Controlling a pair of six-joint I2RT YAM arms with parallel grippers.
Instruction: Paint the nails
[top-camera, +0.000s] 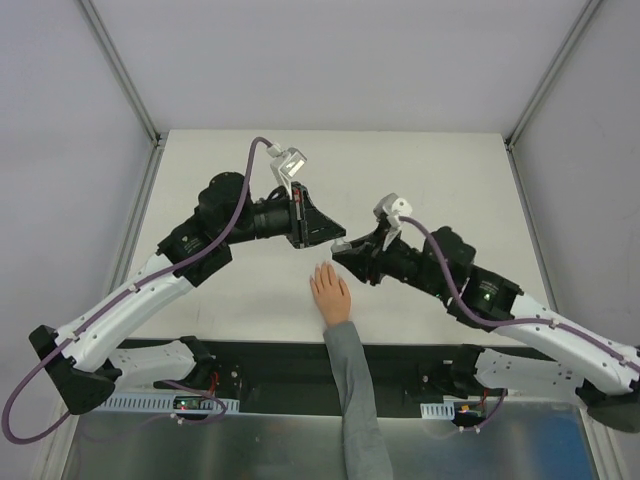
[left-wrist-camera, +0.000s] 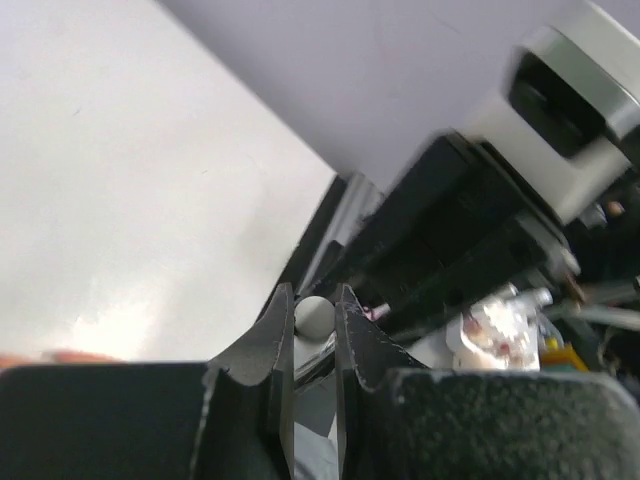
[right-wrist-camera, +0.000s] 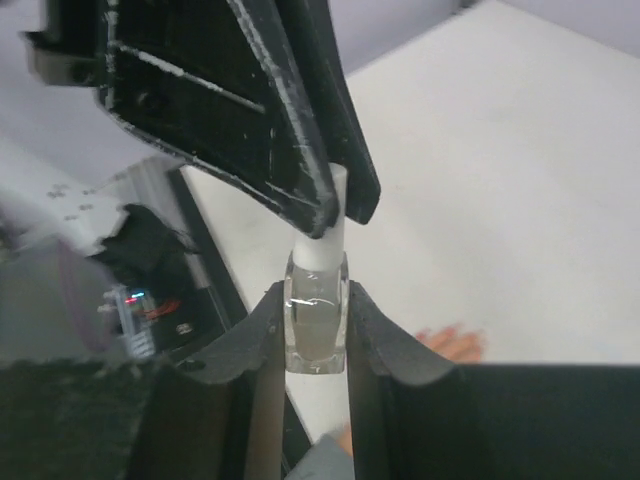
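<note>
A pale peach-pink hand (top-camera: 329, 291) with a grey sleeve lies flat on the table, fingers together pointing away; its nails are too small to make out. Its fingertips show blurred in the right wrist view (right-wrist-camera: 452, 343). My right gripper (right-wrist-camera: 316, 320) is shut on a small clear bottle (right-wrist-camera: 317, 318), held in the air just above and right of the hand (top-camera: 343, 253). My left gripper (left-wrist-camera: 314, 318) is shut on the bottle's white cap (left-wrist-camera: 314, 316), gripping it from the left (top-camera: 335, 240). The cap (right-wrist-camera: 322, 235) sits on the bottle.
A black strip (top-camera: 280, 362) with the arm bases runs along the near table edge. The white table (top-camera: 430, 180) is bounded by grey walls with metal posts (top-camera: 120, 65) at the back corners.
</note>
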